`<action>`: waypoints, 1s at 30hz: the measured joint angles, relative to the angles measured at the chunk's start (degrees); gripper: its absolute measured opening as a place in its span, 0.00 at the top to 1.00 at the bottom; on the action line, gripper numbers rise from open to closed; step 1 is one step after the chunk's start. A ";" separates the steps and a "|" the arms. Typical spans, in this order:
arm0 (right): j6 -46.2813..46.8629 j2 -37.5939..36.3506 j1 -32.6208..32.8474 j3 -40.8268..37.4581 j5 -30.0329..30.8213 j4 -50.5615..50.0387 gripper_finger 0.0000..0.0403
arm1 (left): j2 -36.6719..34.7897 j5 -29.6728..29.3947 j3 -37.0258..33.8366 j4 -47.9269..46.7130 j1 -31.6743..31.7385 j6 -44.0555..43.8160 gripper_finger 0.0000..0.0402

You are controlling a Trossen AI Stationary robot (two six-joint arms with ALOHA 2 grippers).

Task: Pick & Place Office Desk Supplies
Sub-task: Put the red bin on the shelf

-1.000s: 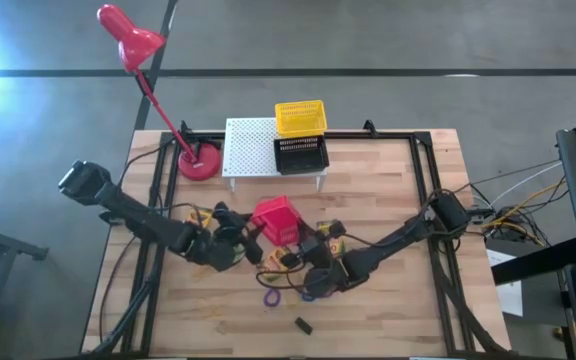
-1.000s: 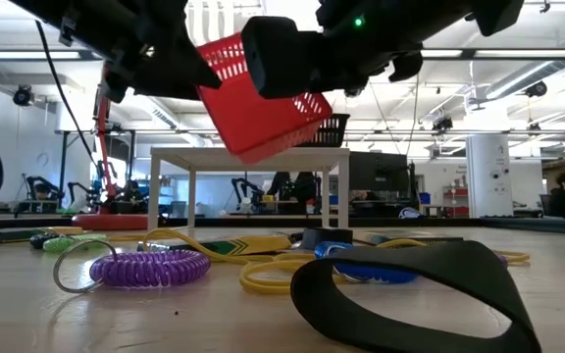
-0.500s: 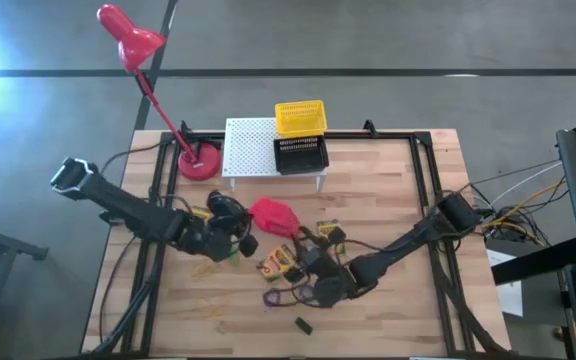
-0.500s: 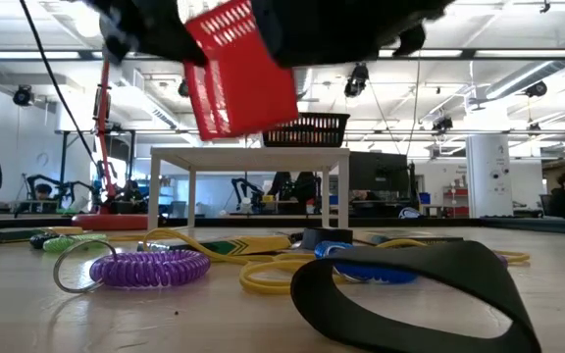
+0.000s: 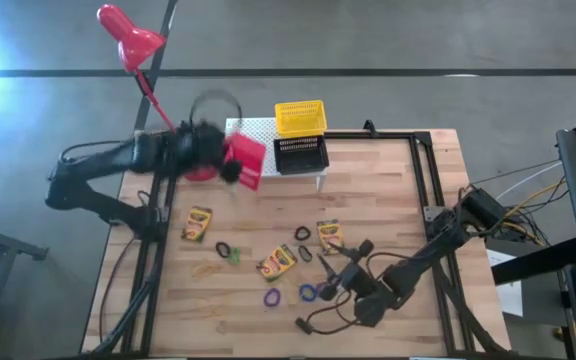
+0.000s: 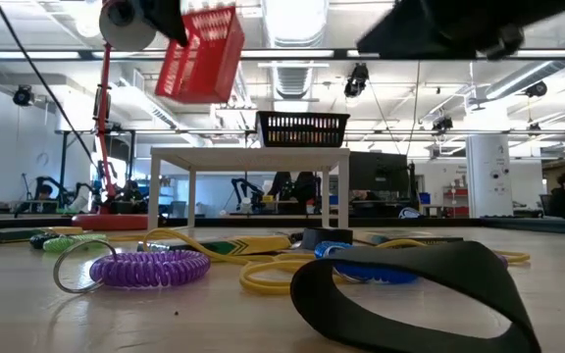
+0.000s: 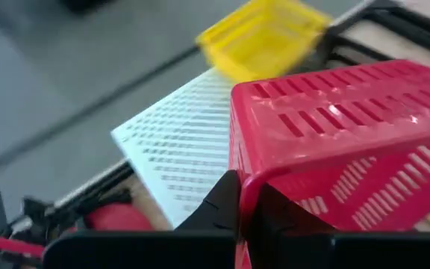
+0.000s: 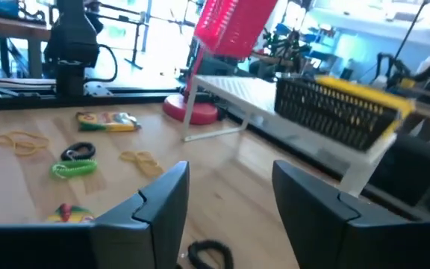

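Red lamp (image 5: 128, 40), white rack (image 5: 252, 140), baskets.

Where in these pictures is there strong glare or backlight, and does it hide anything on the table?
High view: a white glare at the left edge, on the floor, well away from the table, so it hides nothing there. Low view: ceiling lights shine behind the raised red basket. Right wrist view: the room behind is bright. Left wrist view: even light, no glare.
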 joint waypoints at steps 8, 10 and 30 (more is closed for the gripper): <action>3.89 0.07 -0.05 -1.24 -0.17 0.15 0.56 | 0.32 46.45 -3.69 8.12 34.95 6.40 0.95; 3.78 0.07 -0.03 -1.30 -0.17 0.11 0.56 | 0.29 53.92 -5.67 9.06 38.96 5.55 0.96; 3.42 0.09 -0.23 -1.70 -0.15 0.09 0.58 | 0.32 44.56 -13.05 13.65 40.58 0.13 0.75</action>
